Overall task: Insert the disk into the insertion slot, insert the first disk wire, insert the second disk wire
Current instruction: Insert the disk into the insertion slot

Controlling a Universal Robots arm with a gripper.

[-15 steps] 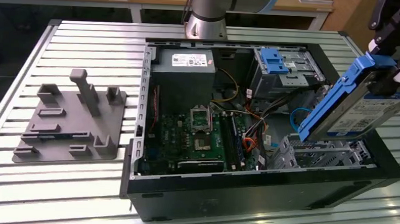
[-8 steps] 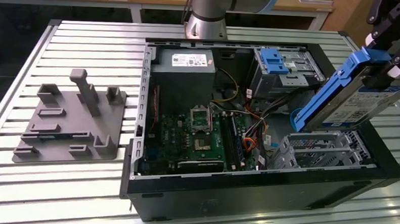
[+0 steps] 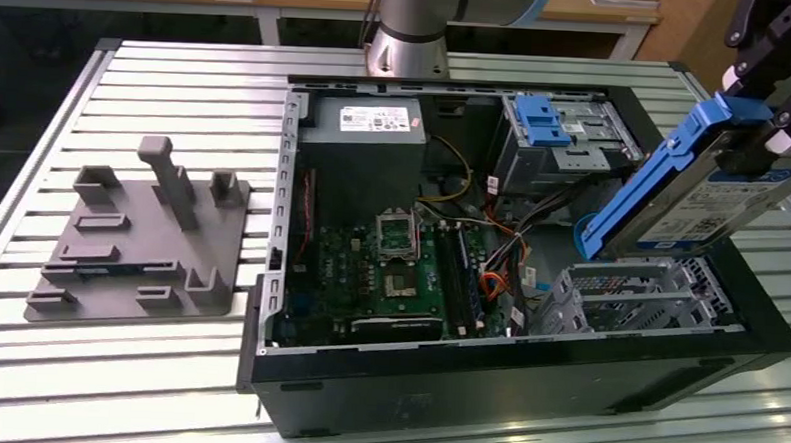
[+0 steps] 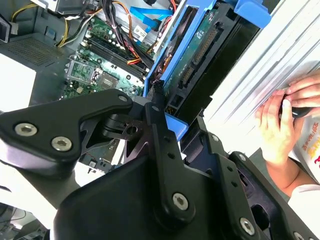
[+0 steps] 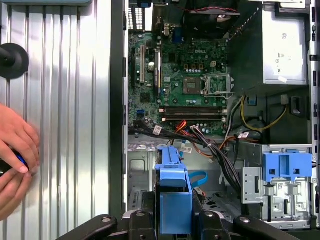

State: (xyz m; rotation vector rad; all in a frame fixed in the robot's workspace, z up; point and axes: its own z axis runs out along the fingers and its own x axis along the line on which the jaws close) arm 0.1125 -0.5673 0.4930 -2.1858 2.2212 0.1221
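disk (image 3: pixel 711 200) tilted over its slot, not yet in

insertion slot (image 3: pixel 633 292), low at the exterior view's right, holds nothing. just above it hovers the disk's lower blue corner, apart from the rim. the drive leans up toward the frame's upper right, where the gripper (image 3: pixel 763 117) is clenched on its top end. lowered at this lean, that corner could snag the cage rim, i judge, or pinch the cable bundle (image 5: pixel 212 150) near it. the exterior view gives the tilt and gap. the first wrist view adds a person's hand (image 5: pixel 17 150) at the slatted table (image 5: pixel 65 100) beside the case (image 5: pixel 117 100).
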